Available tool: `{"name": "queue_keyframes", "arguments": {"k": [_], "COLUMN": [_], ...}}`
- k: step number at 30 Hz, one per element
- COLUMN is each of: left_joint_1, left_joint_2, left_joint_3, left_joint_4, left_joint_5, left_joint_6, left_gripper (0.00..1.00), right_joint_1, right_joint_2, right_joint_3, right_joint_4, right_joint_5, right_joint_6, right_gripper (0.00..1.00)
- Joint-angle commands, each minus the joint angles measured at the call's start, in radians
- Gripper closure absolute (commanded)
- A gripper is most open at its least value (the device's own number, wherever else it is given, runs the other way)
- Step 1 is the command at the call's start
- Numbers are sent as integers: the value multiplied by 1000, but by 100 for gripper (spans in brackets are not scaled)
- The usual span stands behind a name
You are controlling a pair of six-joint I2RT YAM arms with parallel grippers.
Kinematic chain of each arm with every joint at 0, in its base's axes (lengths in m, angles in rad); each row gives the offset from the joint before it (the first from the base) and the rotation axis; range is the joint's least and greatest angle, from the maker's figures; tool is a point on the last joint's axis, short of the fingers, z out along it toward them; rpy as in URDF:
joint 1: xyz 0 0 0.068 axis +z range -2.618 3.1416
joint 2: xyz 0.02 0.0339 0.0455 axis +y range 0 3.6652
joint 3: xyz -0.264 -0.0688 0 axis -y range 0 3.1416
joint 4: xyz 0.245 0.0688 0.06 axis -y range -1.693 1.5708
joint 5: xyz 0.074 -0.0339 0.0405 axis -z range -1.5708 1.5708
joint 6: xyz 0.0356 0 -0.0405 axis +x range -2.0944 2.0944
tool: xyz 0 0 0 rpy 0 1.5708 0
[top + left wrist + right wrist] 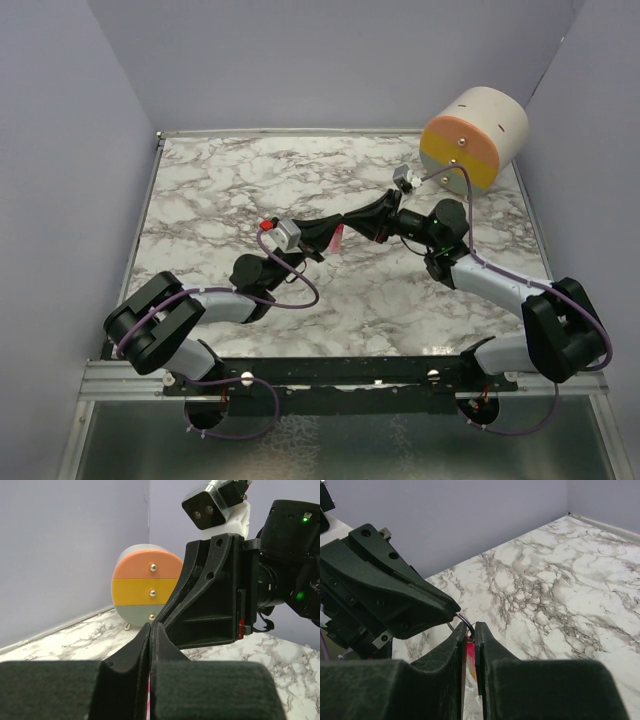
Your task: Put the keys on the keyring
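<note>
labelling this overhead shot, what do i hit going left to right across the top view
left wrist camera → keyring → right wrist camera → drum

Pink keyring (337,238); grey-veined white marble table (250,180); orange-yellow-grey banded drum (468,145).

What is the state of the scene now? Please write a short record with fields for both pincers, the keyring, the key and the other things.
left pincer: shut, tip right at the metal ring
right pincer: nearly closed around the pink strip; firm grip not certain
keyring: between both pincer tips, ring end up
key: not visible
table: marble pattern
round box: far right corner; peach, yellow and grey bands
</note>
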Motion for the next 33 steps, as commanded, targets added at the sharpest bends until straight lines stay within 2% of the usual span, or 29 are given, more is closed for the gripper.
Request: {"name": "queue_keyframes", "arguments": {"k": [1,7,13,14,17,20,26,33], "left_joint_1": [2,1,2,3,3,5,54,69], "left_joint_2": [-7,-4,9,11,7,-11,-80,-215], "left_joint_3": [17,15,7,6,2,-2,-18,2], "left_joint_4": [226,226,225,225,224,223,187,-182], "left_joint_5": [25,22,-4,-7,-24,-43,-26,56], "left_joint_6": [-14,-21,-36,-38,-31,-8,-9,121], "left_gripper": [100,100,100,94,61,45,37,39], "right_joint_1": [7,7,7,7,7,7,7,6], "right_joint_2": [13,-1,-28,-33,-52,-69,-99,-149], "right_joint_3": [27,20,21,22,28,33,39,55], "right_joint_4": [45,36,-10,-21,-85,-147,-274,-425], "right_joint_5": [14,36,71,77,109,141,215,243], "right_joint_6": [5,-13,-60,-68,-111,-159,-268,-422], "right_gripper": [90,99,99,99,99,99,99,99]}}
